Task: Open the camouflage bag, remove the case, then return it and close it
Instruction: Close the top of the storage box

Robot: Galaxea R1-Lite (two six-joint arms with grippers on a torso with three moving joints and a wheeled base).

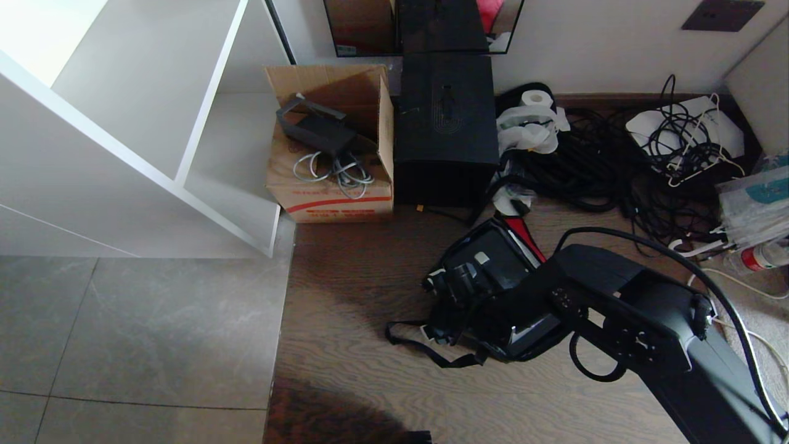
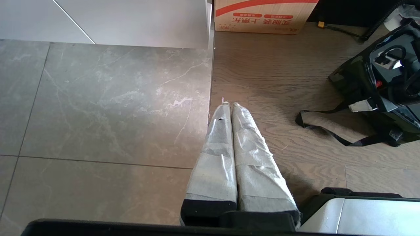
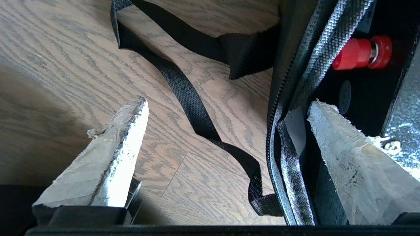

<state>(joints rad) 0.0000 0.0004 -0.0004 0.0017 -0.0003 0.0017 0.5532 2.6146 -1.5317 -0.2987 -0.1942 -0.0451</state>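
Left gripper [image 2: 229, 105], its tape-wrapped fingers [image 2: 216, 154] pressed together, hangs above the seam between grey floor tiles [image 2: 98, 108] and wood flooring [image 2: 279, 82]. The camouflage bag [image 2: 377, 95] lies on the wood, its black strap [image 2: 328, 129] trailing; a cardboard carton [image 2: 262, 16] stands beyond.

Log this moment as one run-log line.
left end effector: shut, parked over floor | right end effector: open, straddling bag edge | strap: on floor

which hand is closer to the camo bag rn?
Right. The right hand is open at the camouflage bag's zippered rim, one finger outside over the floor, one over the inside. The left hand is shut, hanging above the floor well off to the bag's side.
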